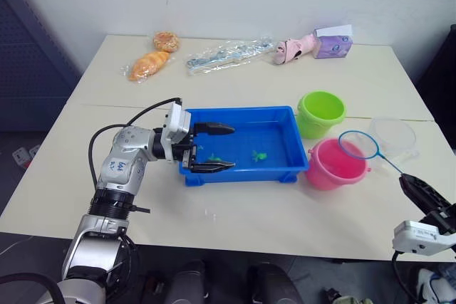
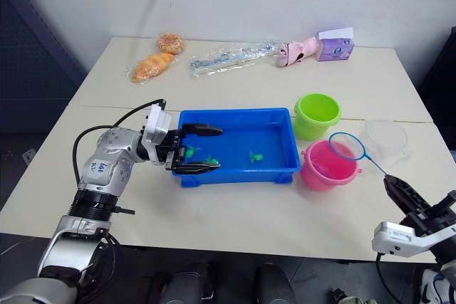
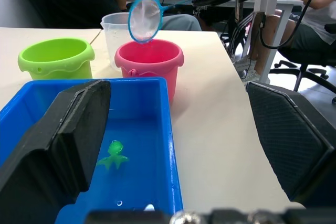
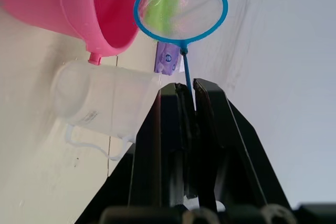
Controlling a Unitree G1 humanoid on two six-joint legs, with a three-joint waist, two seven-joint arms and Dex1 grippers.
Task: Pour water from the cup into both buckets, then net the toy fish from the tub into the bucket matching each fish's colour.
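The blue tub [image 1: 285,173] lies mid-table with tiny green toy fish [image 1: 259,155] in it. My left gripper [image 1: 217,147] is open at the tub's left end, one finger [image 3: 68,140] over the inside and the other [image 3: 289,140] outside the front wall. My right gripper [image 1: 407,179] at the near right is shut on the net's thin handle. The net's blue hoop [image 1: 358,144] hangs over the right rim of the pink bucket [image 1: 328,169]. Behind that pail stands the lime green bucket [image 1: 320,113]. The clear cup [image 1: 393,135] stands to the right of both.
Bagged bread [image 1: 149,65], a clear plastic packet [image 1: 228,55], a pink toy [image 1: 296,49] and a purple box [image 1: 333,44] lie along the table's far side. A seated person [image 3: 157,3] and chairs show beyond the table in the left wrist view.
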